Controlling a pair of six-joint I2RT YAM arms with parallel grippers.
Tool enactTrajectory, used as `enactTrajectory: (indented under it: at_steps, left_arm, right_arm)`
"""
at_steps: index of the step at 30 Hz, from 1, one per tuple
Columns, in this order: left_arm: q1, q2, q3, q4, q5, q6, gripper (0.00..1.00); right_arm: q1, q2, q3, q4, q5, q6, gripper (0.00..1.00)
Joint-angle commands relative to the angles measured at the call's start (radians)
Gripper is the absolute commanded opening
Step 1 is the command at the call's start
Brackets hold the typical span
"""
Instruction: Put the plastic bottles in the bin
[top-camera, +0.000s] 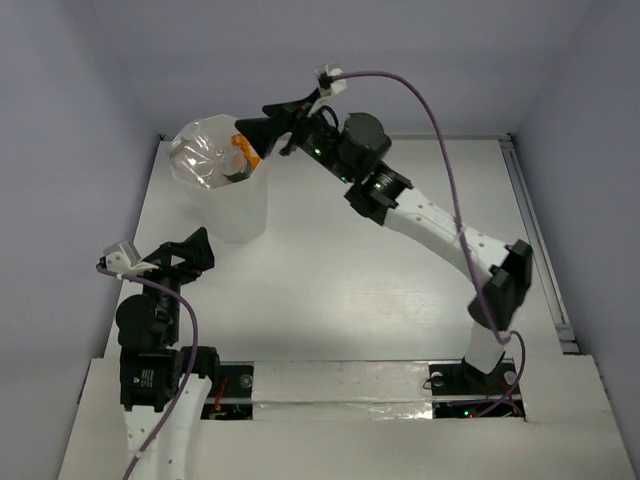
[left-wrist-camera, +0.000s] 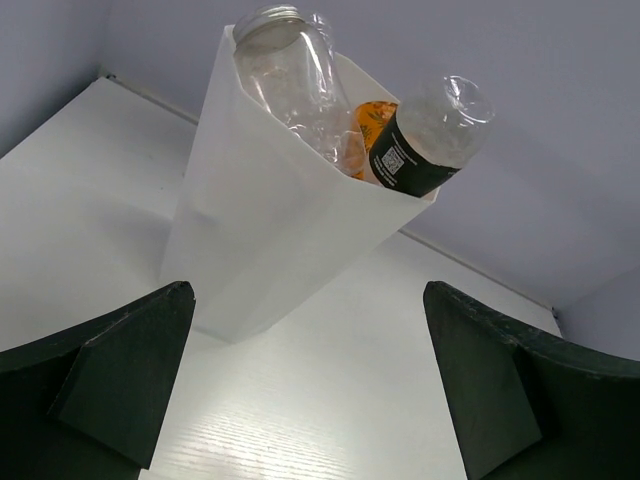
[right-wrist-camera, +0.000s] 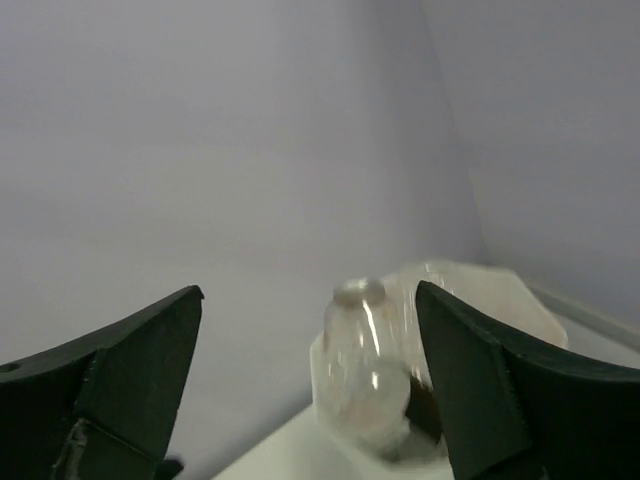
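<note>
Wide open and empty, the left tool (left-wrist-camera: 308, 300) faces the bin (left-wrist-camera: 260, 230) on the bench (top-camera: 350, 270). Just beside its rim the right tool (top-camera: 255, 122) hangs spread, empty too. Plastic bottles (left-wrist-camera: 290, 70) poke out; white walls hide their lower halves.

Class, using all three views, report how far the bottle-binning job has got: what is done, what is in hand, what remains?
Done: a clear bottle, an orange bottle and a black-labelled bottle sit piled in the bin, poking above its rim. In hand: nothing; the left tool and right tool are open and empty. Left: no bottle shows on the table, so the job looks finished.
</note>
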Motion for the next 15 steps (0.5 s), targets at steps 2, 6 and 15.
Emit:
enactTrajectory:
  at_steps: [2, 6, 15]
  left_arm:
    - [0.014, 0.003, -0.02, 0.079, 0.07, 0.029, 0.99]
    - [0.014, 0.006, -0.023, 0.087, 0.1, 0.037, 0.99]
    - [0.014, 0.027, -0.034, 0.107, 0.16, 0.044, 0.99]
  right_arm:
    - [0.003, -0.29, -0.395, 0.2, 0.055, 0.003, 0.75]
    - [0.003, -0.578, -0.773, 0.267, 0.127, 0.0, 0.07]
    - [0.003, -1.354, -1.433, -0.009, 0.344, 0.057, 0.31]
